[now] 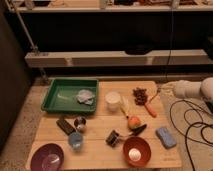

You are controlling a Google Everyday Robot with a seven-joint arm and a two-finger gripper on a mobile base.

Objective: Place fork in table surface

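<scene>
The pincer point(161, 92) hangs over the far right edge of the table surface point(96, 150), close to the orange carrot point(150, 109).

One high view looks steeply down over the whole table point(97, 152), shelves point(115, 58) beyond at top; the tool point(161, 91) sits mid-right.

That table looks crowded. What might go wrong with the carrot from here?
The gripper is by the table's far right corner, next to the carrot. The carrot is near that edge of the table surface, so a nudge might push it off. The dark cluster sits just beside it and may get swept along.
</scene>
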